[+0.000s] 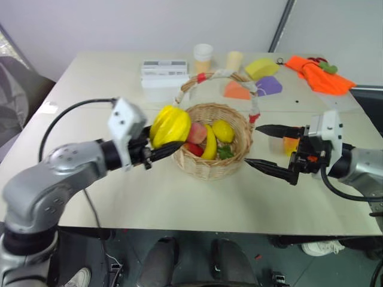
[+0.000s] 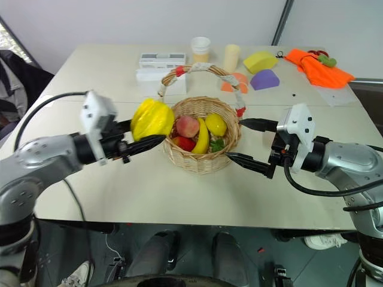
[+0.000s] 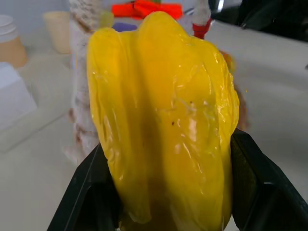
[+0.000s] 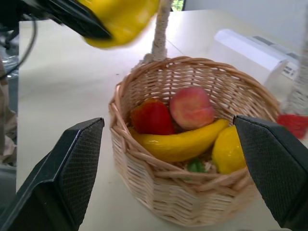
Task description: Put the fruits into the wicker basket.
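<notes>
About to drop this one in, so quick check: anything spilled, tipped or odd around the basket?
Nothing stands out. The wicker basket stands upright with its fruit inside, and nothing has spilled onto the table. The left claw holds the starfruit beside the rim; the right claw is open on the other side.

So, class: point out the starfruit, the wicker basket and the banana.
starfruit (image 1: 169,123), left eye view, ridged yellow side.
wicker basket (image 1: 209,165), left eye view, front woven wall.
banana (image 4: 185,141), right wrist view, middle of its curve.

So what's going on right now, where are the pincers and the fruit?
Left pincer shut on starfruit, at the wicker basket rim. Right pincer open, empty, beside basket. Basket handle arches overhead; other fruit already inside.
</notes>
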